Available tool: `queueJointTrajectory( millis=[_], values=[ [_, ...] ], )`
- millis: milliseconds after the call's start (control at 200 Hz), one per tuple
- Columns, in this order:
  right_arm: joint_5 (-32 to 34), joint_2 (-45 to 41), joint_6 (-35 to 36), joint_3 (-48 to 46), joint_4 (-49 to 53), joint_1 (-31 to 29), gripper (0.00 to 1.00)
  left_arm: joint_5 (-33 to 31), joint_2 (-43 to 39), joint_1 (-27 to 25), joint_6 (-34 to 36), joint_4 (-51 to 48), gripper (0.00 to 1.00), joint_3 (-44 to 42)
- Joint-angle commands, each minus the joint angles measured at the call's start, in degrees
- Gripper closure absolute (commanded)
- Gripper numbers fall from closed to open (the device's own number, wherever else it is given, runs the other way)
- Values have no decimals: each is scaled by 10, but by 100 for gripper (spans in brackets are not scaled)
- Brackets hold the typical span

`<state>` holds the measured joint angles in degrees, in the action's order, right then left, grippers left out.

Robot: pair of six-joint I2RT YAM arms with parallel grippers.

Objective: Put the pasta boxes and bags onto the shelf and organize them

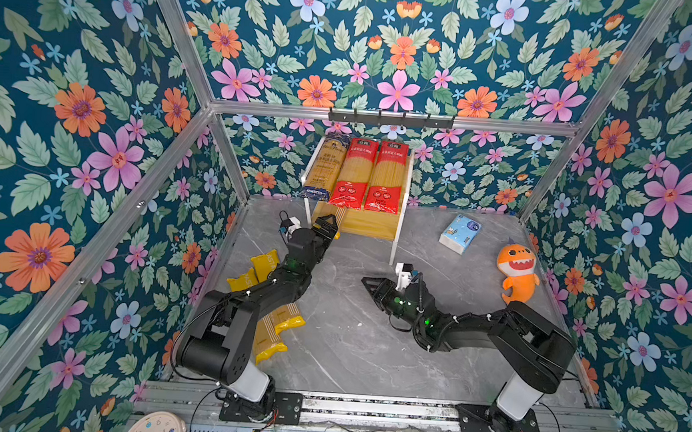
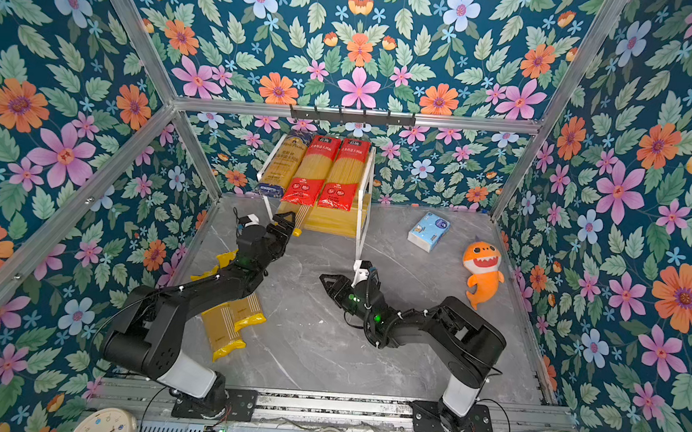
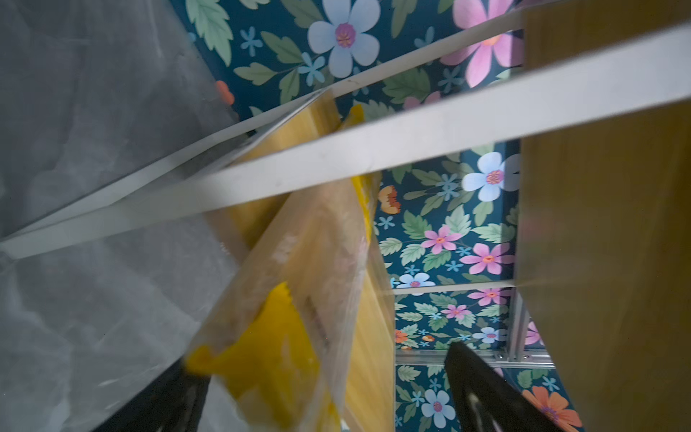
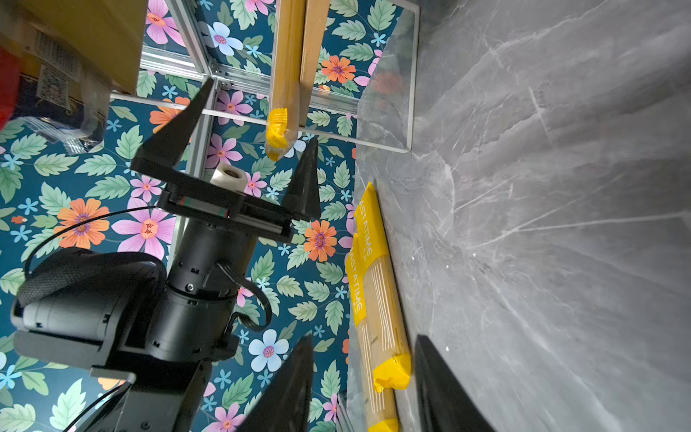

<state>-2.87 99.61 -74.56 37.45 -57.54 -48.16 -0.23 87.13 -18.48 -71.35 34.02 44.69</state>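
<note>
My left end effector (image 1: 330, 223) stands spread wide at the two-tier yellowish wooden shelf with white metal frame (image 1: 370, 226), at twelve o'clock on the grey marble counter (image 1: 347, 350). A yellow clear-windowed spaghetti pack (image 3: 310, 254) lies on the lower board, its end between my jaws. My right end effector (image 1: 368, 284) hangs part-open and empty at mid-counter. Two more yellow packs (image 1: 276, 329) lie at eight o'clock.

Up on the upper board of the shelf (image 1: 377, 224): navy pack (image 1: 326, 165), two red packs (image 1: 355, 172), side by side. At the lower board's front left corner, left end effector (image 1: 329, 223), yellow pack tip (image 1: 336, 235) just beside it. Two more yellow packs (image 1: 274, 328) flat on the desk (image 1: 347, 350), partly under the left arm (image 1: 272, 287). Right end effector (image 1: 366, 283) mid-desk, aimed left. Tissue pack (image 1: 460, 233), orange shark toy (image 1: 517, 275) off right.
</note>
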Motion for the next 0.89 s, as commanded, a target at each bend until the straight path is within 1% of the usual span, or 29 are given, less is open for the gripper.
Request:
queueJointTrajectory(
  millis=[0,100,195,295,320,445,665,805,890],
  values=[
    [-7,9,-3,7,-11,-1,54,-10,-23,4,19,-67,1,-12],
    [-12,14,-4,15,-11,0,54,5,-38,5,2,-6,3,-43],
    [-12,12,0,18,-8,-1,54,24,-39,5,0,29,6,-45],
    [-12,13,0,17,-8,-1,54,46,-19,3,-11,73,10,-43],
    [-12,13,0,17,-8,0,54,49,-12,3,-18,89,12,-44],
    [-12,10,-1,19,-8,0,55,53,27,4,-42,144,27,-45],
    [-7,-12,14,16,32,0,54,33,62,7,-69,192,41,-37],
    [-8,-12,18,18,35,-1,54,17,77,13,-94,225,55,-44],
    [-10,-10,18,22,34,0,54,11,85,16,-109,239,62,-48]
  ],
)
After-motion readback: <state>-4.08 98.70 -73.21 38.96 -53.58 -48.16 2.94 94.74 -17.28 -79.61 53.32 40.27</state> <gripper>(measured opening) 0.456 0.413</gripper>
